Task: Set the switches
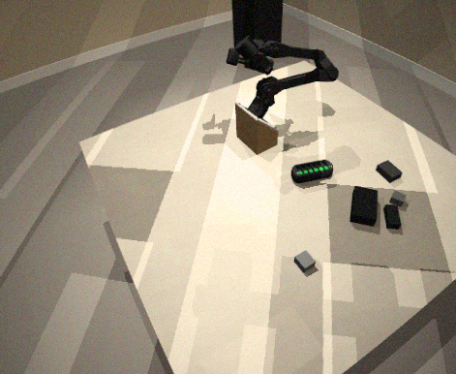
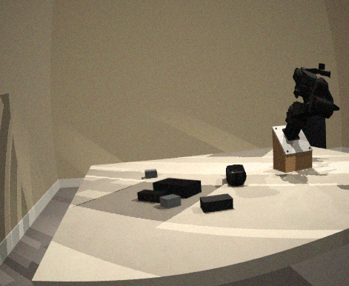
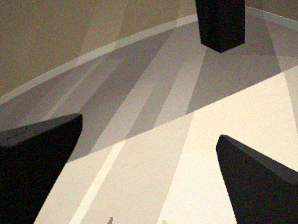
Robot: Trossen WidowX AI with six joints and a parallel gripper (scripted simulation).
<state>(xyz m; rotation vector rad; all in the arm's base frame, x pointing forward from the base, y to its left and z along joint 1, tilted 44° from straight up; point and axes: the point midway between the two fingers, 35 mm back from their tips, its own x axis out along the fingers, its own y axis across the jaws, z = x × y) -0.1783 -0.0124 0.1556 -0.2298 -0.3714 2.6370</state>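
The dark grey controller unit (image 1: 312, 173) (image 2: 236, 175) sits on its base on the pale bench, right of the middle. A row of green switch ends shows along its top in the top view. Its underside label is hidden. My gripper (image 1: 230, 55) (image 2: 322, 70) (image 3: 150, 132) is open and empty. It is held high at the back of the bench, near the dark column, far from the unit. The wrist view shows only my two spread fingers, the bench and the column; the unit is not in it.
My arm stands on a brown wedge stand (image 1: 255, 133) (image 2: 291, 161) with a white top plate. A dark column (image 1: 257, 19) (image 3: 220, 22) rises behind it. Several dark and grey blocks (image 1: 364, 205) (image 2: 177, 187) lie right of the unit; a small grey one (image 1: 305, 261) (image 2: 150, 173) lies apart.
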